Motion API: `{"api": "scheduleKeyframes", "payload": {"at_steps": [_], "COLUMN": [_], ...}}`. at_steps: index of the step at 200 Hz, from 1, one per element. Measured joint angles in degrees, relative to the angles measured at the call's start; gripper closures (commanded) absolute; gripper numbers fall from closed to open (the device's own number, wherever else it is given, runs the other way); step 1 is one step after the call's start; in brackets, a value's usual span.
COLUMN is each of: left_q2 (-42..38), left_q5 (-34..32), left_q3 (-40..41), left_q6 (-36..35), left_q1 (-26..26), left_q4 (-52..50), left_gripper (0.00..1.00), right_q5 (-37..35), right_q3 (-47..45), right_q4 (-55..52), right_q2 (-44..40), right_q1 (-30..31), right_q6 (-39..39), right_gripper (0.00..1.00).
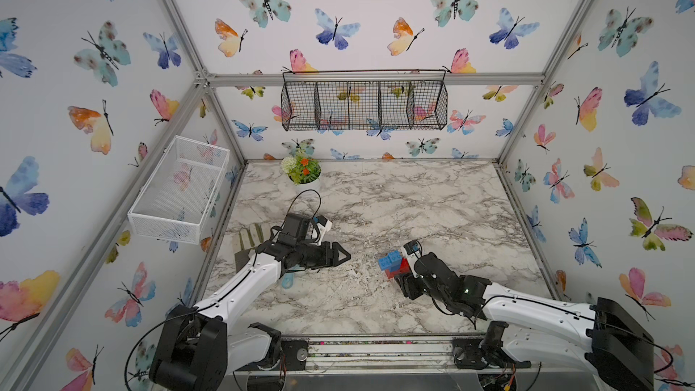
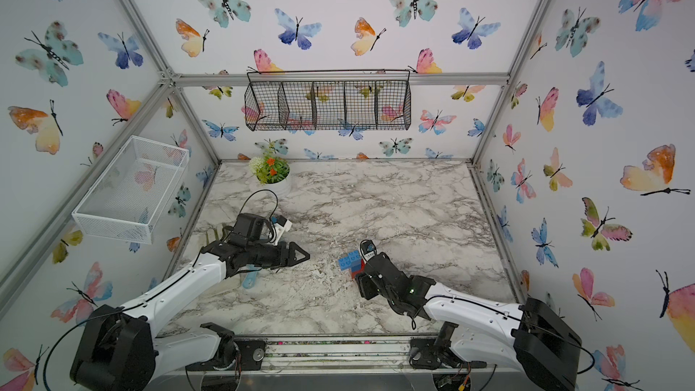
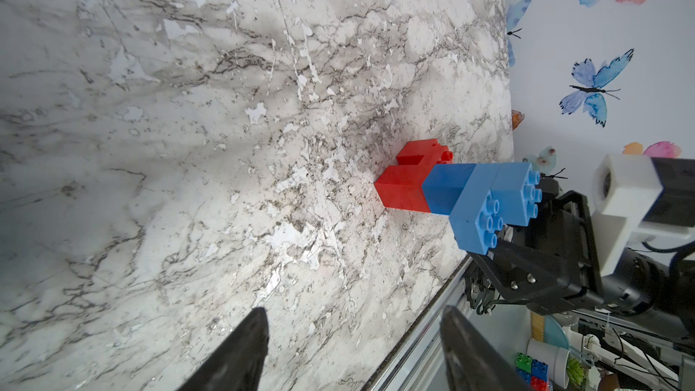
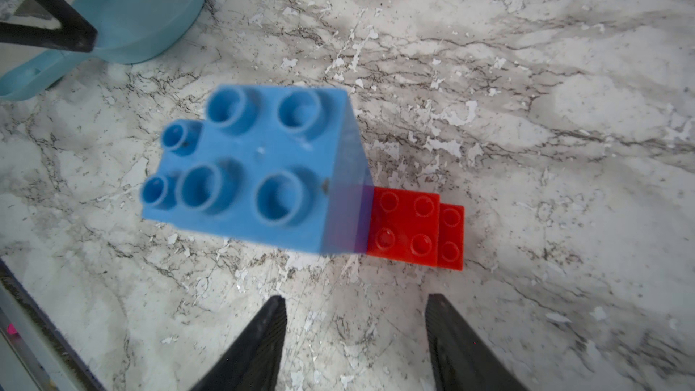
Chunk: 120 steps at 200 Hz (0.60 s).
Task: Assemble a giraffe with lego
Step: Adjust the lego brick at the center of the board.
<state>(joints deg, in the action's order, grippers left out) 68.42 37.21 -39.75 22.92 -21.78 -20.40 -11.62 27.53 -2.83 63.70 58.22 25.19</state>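
Note:
The giraffe stands upright on the marble table, right of the middle. Its red body with legs touches the table. A blue stepped neck and head rises from it, studs up. My right gripper hovers over the near side of the giraffe, open, with bare table between its fingers. My left gripper is open and empty, well to the left of the giraffe and pointing toward it.
A pale blue dustpan lies under the left arm. A glove lies at the table's left edge and a flower pot stands at the back left. A white basket and a black wire basket hang on the walls.

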Motion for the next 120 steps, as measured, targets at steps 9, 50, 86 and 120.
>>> {"api": "scheduleKeyframes", "payload": {"at_steps": [9,50,86,120], "left_q2": [0.0,0.0,0.3,0.4], "left_q5": [0.0,0.0,0.0,0.0], "left_q3": [0.0,0.0,0.0,0.0], "left_q6": [0.0,0.0,0.0,0.0], "left_q1": [0.0,0.0,0.0,0.0], "left_q4": [0.0,0.0,0.0,0.0], "left_gripper": [0.28,0.28,0.28,0.28], "right_q5": [-0.1,-0.2,-0.9,-2.2], "right_q3": [0.0,0.0,-0.4,-1.8], "right_q4": [1.9,7.7,11.6,14.6], "right_q2": [0.8,4.6,6.1,6.8], "right_q1": [0.0,0.7,0.8,0.8], "right_q6": [-0.4,-1.5,-1.9,-1.9], "right_gripper": [0.38,0.39,0.42,0.46]}}
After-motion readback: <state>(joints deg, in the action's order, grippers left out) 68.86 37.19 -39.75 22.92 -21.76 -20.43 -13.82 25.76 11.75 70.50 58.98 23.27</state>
